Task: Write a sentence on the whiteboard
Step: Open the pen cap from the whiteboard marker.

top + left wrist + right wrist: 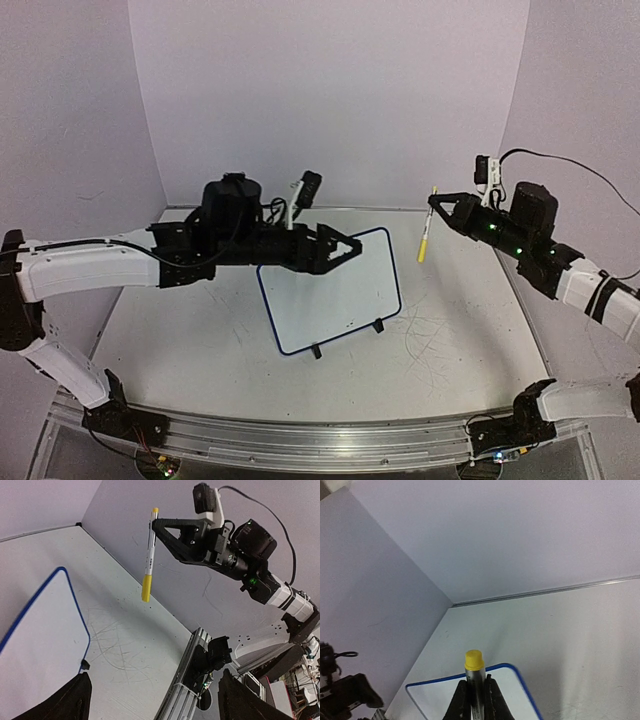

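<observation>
The whiteboard stands tilted on black wire feet at the table's middle. Its blue-framed face looks blank, and no letters of the sentence show on it. It also shows in the left wrist view and the right wrist view. My left gripper is open and empty, hovering at the board's upper edge, and its dark fingers stand wide apart. My right gripper is shut on a white marker with a yellow cap. It holds the marker in the air to the right of the board. The marker also shows in the wrist views.
The scuffed white tabletop carries grey scratch marks to the right of the board. Lilac walls close in the back and sides. An aluminium rail with the arm bases runs along the near edge.
</observation>
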`<state>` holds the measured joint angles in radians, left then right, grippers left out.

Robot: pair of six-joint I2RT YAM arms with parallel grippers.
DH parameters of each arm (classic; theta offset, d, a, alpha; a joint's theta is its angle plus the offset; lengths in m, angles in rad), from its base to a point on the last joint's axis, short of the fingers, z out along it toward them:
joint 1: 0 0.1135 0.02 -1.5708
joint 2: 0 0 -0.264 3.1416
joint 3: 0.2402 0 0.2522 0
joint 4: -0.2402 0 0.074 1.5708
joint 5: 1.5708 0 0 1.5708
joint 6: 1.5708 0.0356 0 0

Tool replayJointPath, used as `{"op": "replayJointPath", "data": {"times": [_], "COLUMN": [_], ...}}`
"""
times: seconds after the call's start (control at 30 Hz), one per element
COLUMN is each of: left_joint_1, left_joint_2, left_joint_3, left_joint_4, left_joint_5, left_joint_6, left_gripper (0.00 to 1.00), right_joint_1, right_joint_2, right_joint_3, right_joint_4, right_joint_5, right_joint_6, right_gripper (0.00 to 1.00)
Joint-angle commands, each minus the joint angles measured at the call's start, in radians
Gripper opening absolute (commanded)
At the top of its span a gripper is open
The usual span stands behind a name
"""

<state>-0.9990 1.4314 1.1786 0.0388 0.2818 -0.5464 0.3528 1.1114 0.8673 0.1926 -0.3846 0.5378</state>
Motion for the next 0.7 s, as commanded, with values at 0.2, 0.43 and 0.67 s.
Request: {"op": "replayJointPath", "data": {"times": [0.2, 0.43, 0.67], "left_joint_1": [-0.108, -0.109, -0.11], "left_joint_2": [0.222, 0.224, 0.192], "left_joint_3": [0.169, 0.15, 0.088], "left_joint_4": [0.145, 0.26, 0.37], "left_joint_5": [-0.059, 0.009, 0.052], "left_joint_6": [-0.022, -0.04, -0.047], "left_gripper": [0.83, 0.78, 0.79], "right_joint_1": [0.168, 0.225, 0.266], "right_joint_2": [-0.094, -0.042, 0.011], "right_joint_3": [-0.062, -0.11, -0.098], "right_joint_4": [0.401, 0.61, 0.674], "right_joint_5": [-0.141, -0.177, -0.177], "right_joint_6": [0.15, 0.271, 0.296], "right_gripper": [0.0, 0.0, 0.0]}}
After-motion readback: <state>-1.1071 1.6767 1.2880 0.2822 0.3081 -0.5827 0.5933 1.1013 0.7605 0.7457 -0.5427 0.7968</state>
